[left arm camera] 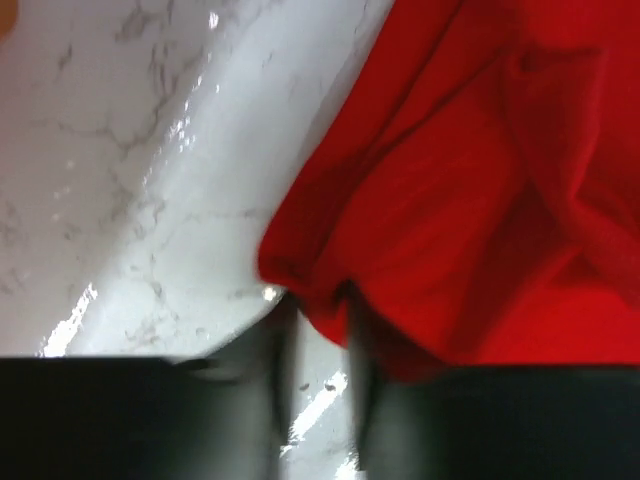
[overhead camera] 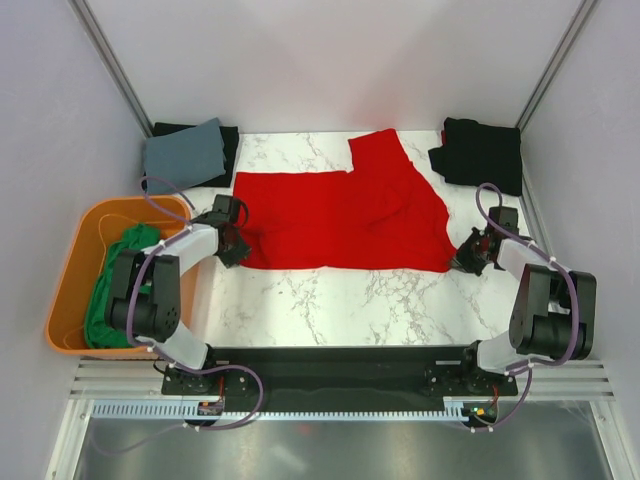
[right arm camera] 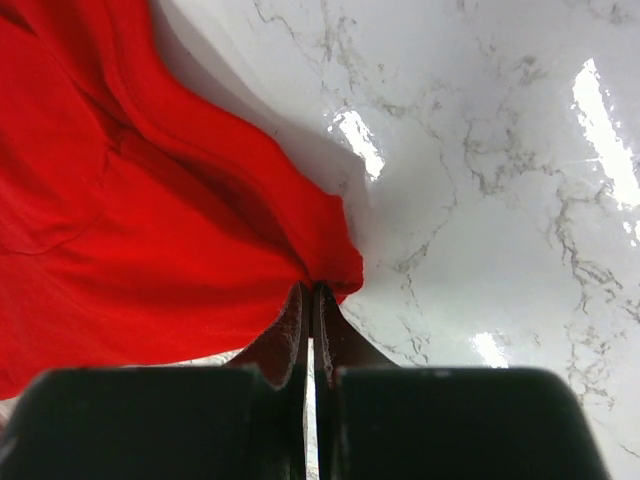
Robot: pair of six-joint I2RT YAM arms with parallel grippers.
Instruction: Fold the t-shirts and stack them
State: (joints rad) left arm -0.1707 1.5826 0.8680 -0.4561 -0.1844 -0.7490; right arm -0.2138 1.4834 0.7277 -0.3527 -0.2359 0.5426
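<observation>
From the top camera, I see the red t-shirt (overhead camera: 340,215) folded in half lengthwise across the middle of the table (overhead camera: 340,300), with 1 sleeve reaching towards the far edge. It is not fully folded yet. The left gripper (overhead camera: 235,248) sits at its near-left hem corner and the right gripper (overhead camera: 468,262) at its near-right corner, at the collar end. In the far-left corner a grey-blue t-shirt (overhead camera: 185,155) lies folded on a black t-shirt (overhead camera: 230,145), which I judge to be the stack begun. A second black t-shirt (overhead camera: 485,150) lies bunched in the far-right corner, apparently unfolded. Off the table's left edge stands the orange tub (overhead camera: 70,270), holding a crumpled green t-shirt (overhead camera: 115,290). I can make out nothing else in it. By my count about 2 shirts are done and 3 remain.

From the left wrist camera, the left gripper (left arm camera: 320,340) has its 2 blurred fingers astride the red hem corner, with a sliver of table showing between them lower down. I cannot tell whether they are clamped on the cloth.

From the right wrist camera, the right gripper (right arm camera: 312,300) has its fingers pressed together, pinching the very corner of the red t-shirt, which puckers at the tips. I judge this one end of the first fold.
</observation>
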